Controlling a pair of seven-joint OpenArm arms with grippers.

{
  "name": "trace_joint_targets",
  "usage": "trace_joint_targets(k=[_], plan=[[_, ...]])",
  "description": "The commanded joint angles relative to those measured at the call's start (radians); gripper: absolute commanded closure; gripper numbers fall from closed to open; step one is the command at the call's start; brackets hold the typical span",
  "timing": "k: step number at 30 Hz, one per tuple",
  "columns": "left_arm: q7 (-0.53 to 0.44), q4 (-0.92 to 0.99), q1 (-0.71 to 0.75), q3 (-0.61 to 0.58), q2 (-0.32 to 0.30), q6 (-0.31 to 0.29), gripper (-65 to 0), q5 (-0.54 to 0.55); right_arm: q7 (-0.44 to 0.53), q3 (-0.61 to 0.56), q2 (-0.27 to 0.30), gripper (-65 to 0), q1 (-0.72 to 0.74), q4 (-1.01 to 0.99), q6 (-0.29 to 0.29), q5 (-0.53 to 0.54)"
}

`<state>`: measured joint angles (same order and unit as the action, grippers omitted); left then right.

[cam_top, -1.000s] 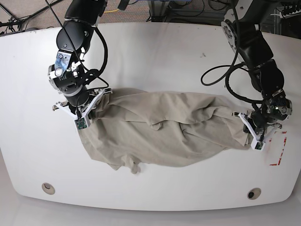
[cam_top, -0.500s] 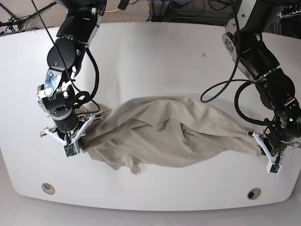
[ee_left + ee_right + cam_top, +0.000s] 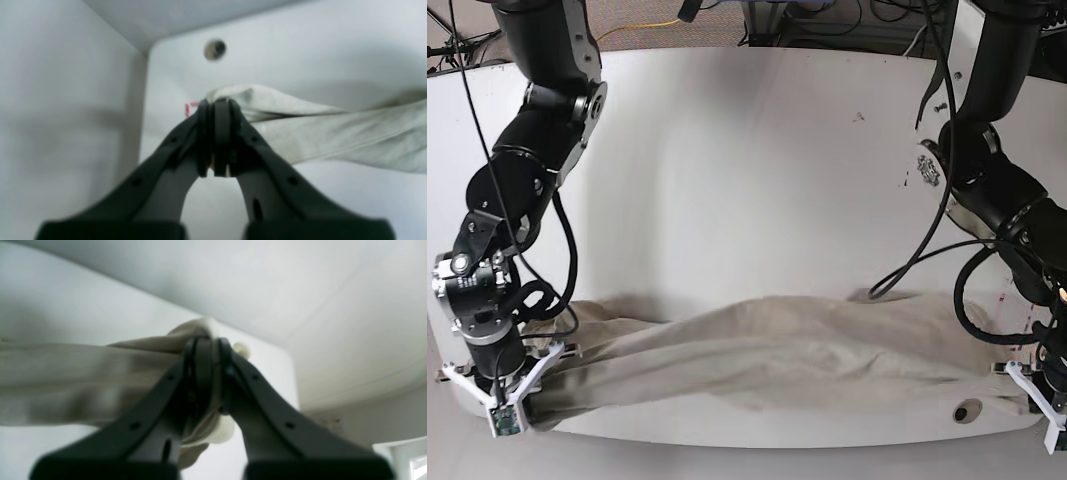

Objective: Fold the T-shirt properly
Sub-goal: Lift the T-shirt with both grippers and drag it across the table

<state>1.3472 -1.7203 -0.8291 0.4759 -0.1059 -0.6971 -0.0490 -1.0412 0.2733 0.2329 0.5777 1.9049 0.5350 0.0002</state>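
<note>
Stretched taut between two robot arms, the T-shirt point(image 3: 767, 350) spans the near edge of the white table point(image 3: 757, 150), one end pinched tight in the left gripper point(image 3: 215, 133) by the table's corner on the base view's right, the other clamped just as firmly in the right gripper point(image 3: 206, 380) at the opposite corner. Both pairs of dark jaws are closed on bunched cloth, with small tufts of fabric poking out past the tips. The step in hand looks to be spreading the garment flat before any fold is made, and doing it well probably means keeping an even pull from both ends, lowering the two ends together so the cloth settles without twisting, and bringing it back from the edge so nothing slides off. The shirt is soft khaki-beige cotton, plain and unprinted, drawn into long lengthwise creases and rope-like ridges along the line of tension. It sags slightly mid-span. The table is smooth, glossy and rounded at its corners, with a round hole point(image 3: 967, 411) near the front edge and red markings point(image 3: 188, 108) beside the left gripper.
</note>
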Motion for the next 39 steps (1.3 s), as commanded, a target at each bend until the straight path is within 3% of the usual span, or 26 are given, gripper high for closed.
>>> trace_joint_targets(k=[1, 6, 14, 22, 30, 35, 39], plan=[[-0.019, -0.017, -0.078, -0.004, -0.013, -0.001, 0.0, 0.008, 0.020, -0.027, 0.018, 0.0, 0.078, 0.005, -0.005, -0.001], [-0.016, -0.016, -0.180, -0.004, -0.015, -0.001, 0.0, 0.005, -0.001, -0.085, 0.066, 0.0, 0.161, -0.003, -0.005, -0.002], [0.049, -0.013, -0.306, -0.006, -0.044, -0.001, 0.0, 0.008, -0.087, -0.093, 0.070, 0.0, 0.262, 0.046, -0.005, -0.002], [0.049, -0.020, -0.316, -0.007, -0.045, -0.001, 0.0, 0.008, -0.092, -0.090, 0.064, 0.0, 0.230, 0.066, -0.003, -0.002], [0.049, -0.080, -0.140, -0.006, -0.045, -0.001, 0.0, 0.008, -0.092, -0.033, 0.010, 0.0, 0.048, 0.095, -0.003, -0.002], [0.049, -0.157, 0.044, -0.006, -0.042, -0.001, 0.0, 0.010, -0.092, 0.025, -0.053, 0.0, -0.092, 0.110, 0.047, -0.002], [0.049, -0.200, 0.219, -0.001, -0.042, -0.001, 0.0, 0.008, -0.090, 0.080, -0.117, 0.0, -0.203, 0.114, 0.050, -0.002]])
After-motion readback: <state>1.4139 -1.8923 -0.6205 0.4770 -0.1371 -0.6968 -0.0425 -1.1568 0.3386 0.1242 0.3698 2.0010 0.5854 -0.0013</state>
